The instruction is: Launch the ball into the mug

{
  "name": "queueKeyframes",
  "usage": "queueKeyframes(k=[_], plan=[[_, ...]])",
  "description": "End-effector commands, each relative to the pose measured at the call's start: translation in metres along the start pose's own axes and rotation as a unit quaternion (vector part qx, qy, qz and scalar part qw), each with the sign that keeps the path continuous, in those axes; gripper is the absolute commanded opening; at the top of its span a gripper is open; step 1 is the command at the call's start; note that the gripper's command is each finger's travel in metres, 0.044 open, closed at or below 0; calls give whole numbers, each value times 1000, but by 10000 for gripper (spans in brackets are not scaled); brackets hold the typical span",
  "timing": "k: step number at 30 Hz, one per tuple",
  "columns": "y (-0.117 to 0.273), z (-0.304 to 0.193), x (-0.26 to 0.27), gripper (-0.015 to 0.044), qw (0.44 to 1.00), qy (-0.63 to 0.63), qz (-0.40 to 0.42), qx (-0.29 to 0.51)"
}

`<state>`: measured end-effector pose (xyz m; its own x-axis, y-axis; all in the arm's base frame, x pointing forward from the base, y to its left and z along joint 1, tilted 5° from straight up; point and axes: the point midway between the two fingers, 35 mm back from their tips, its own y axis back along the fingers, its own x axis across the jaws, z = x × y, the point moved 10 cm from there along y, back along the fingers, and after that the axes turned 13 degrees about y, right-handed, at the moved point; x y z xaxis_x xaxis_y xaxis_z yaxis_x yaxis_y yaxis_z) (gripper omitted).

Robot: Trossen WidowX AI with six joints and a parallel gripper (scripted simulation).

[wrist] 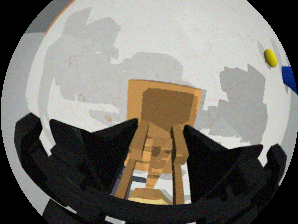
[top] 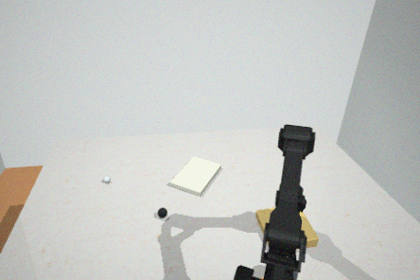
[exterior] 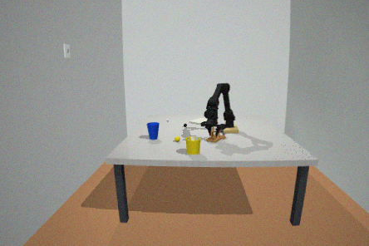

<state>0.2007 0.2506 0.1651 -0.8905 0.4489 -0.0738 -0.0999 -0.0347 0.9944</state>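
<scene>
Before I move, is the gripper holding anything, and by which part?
Yes: the gripper has the wooden catapult, its jaws against the outer sides of the two upright side posts.

The arm (top: 292, 172) (exterior: 226, 97) was matte black all over, with slim straight links between bulky, blocky joints. Below its wrist, the gripper (wrist: 161, 125) was black too, with broad fingers tapering to points.
</scene>
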Motion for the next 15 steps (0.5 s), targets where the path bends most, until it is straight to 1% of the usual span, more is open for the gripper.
queueKeyframes(k=[1,11,13,15], plan=[[1,0,0,131,1000,0,0,0],[3,1,0,394,1000,0,0,0],[21,3,-1,440,1000,0,0,-1],[50,5,-1,440,1000,0,0,-1]])
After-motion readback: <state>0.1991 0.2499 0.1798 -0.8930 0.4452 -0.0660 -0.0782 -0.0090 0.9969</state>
